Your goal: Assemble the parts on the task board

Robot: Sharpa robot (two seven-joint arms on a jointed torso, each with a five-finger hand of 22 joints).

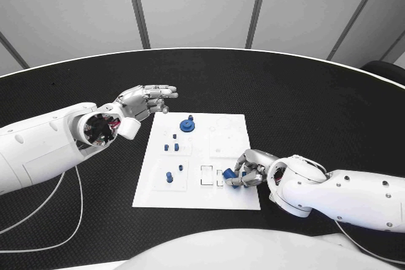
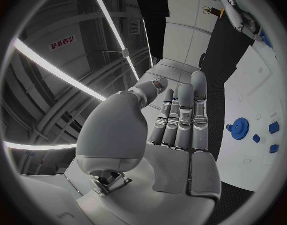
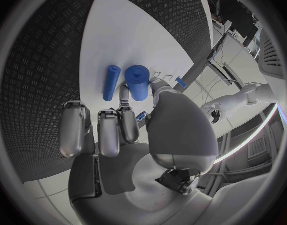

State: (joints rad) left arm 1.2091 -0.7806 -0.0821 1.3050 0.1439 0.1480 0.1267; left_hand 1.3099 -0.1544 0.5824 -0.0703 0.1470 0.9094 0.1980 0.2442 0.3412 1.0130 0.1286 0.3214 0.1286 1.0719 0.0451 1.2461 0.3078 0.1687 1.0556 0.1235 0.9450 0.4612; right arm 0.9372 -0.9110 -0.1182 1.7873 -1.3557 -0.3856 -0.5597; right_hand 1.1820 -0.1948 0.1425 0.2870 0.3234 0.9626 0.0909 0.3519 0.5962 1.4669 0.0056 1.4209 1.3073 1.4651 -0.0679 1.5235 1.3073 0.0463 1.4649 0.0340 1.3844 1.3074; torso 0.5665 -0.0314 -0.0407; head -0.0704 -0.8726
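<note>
Looking down from the head view, the right hand [image 1: 250,169] sits over the near right part of the task board [image 1: 201,197], fingers curled onto a small blue part [image 1: 235,181] beside the rectangular slots [image 1: 206,175] there. The left hand [image 1: 145,99] hangs off the board's far left corner above the worktop [image 1: 321,88], fingers together and straight, holding nothing. A blue gear [image 1: 186,126] stands near the board's far edge, well apart from the right hand, so the right hand is plainly the nearer one to the slots.

From the left wrist, the left hand's palm is flat and empty, and the gear [image 2: 241,127] lies off to one side of it on the board.

From the right wrist, a small blue piece [image 3: 141,116] shows on the board near the thumb tip. Just beyond the fingertips [image 3: 126,116], a thin blue cylinder lies on the white plate and a thicker one is between thumb and fingers, their long axes running away from the hand.
</note>
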